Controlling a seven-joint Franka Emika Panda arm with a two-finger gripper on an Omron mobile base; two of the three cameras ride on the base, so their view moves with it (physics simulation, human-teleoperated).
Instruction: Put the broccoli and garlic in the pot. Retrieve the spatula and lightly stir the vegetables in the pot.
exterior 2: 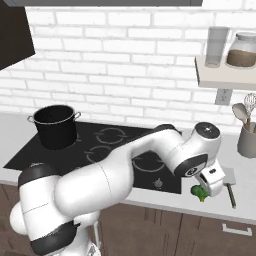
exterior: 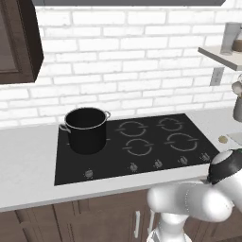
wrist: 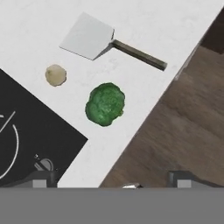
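Observation:
The bright-green broccoli (wrist: 105,104) lies on the white counter near its front edge, just right of the cooktop; it also shows as broccoli (exterior 2: 200,191) right beside my hand. A small pale garlic (wrist: 55,75) rests close to it, and the garlic (exterior: 222,139) lies just past the cooktop's right side. The spatula (wrist: 89,36), with a flat grey blade and a dark handle, lies beyond them. My gripper (wrist: 113,178) hovers above the broccoli, open, its fingertips (wrist: 43,177) wide apart and holding nothing. The black pot (exterior: 85,130) stands on the cooktop's left rear burner, far from the gripper (exterior 2: 211,189).
The black cooktop (exterior: 142,156) has knobs along its front edge. A grey utensil holder (exterior 2: 247,141) with tools stands at the far right. A wall shelf (exterior 2: 220,75) carries a glass and a jar. Wooden cabinet fronts drop below the counter edge.

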